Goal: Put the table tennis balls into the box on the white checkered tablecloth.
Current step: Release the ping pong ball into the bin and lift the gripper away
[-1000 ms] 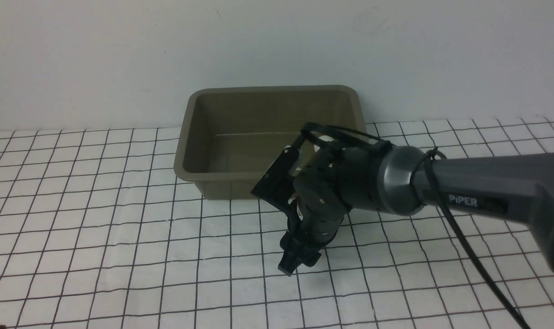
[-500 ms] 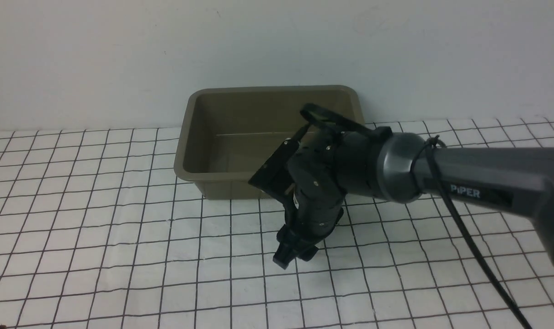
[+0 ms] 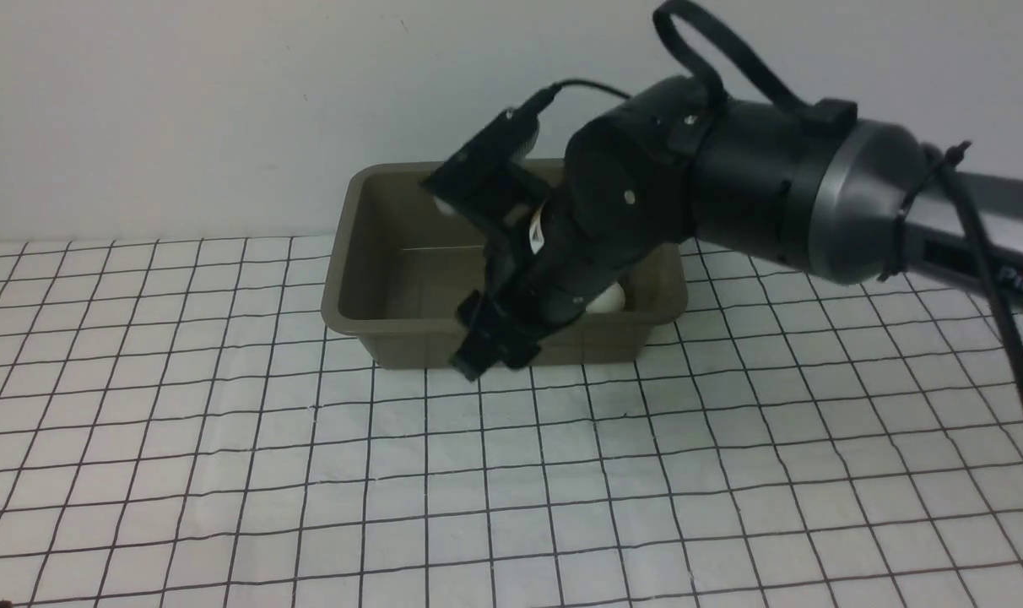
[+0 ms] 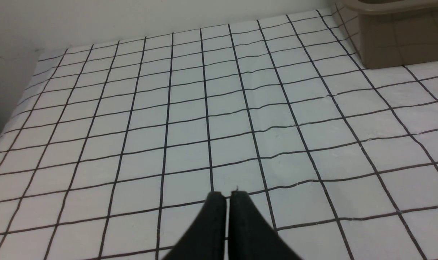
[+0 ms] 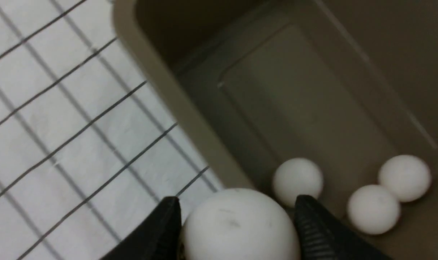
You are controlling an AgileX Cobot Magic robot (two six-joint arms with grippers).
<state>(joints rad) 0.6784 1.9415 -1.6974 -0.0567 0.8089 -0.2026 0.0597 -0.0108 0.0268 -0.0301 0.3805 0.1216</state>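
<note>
The olive-grey box [image 3: 376,253] stands on the white checkered tablecloth [image 3: 224,473] against the back wall. My right gripper [image 5: 237,206] is shut on a white table tennis ball [image 5: 239,224] and holds it above the box's near rim [image 5: 175,97]. Three more white balls [image 5: 297,180] [image 5: 373,208] [image 5: 405,177] lie on the box floor. In the front view the right gripper [image 3: 490,346] hangs before the box's front wall, and one ball [image 3: 606,298] shows behind it. My left gripper [image 4: 226,196] is shut and empty over the cloth; a box corner [image 4: 396,36] shows there.
A pale wall [image 3: 182,101] rises right behind the box. The right arm [image 3: 773,203] reaches in from the right above the cloth. The cloth's far left edge [image 4: 27,90] shows in the left wrist view.
My right arm has risen from the cloth in front of the box and moved back towards the box, carrying the ball. The left gripper's earlier state is not shown.
</note>
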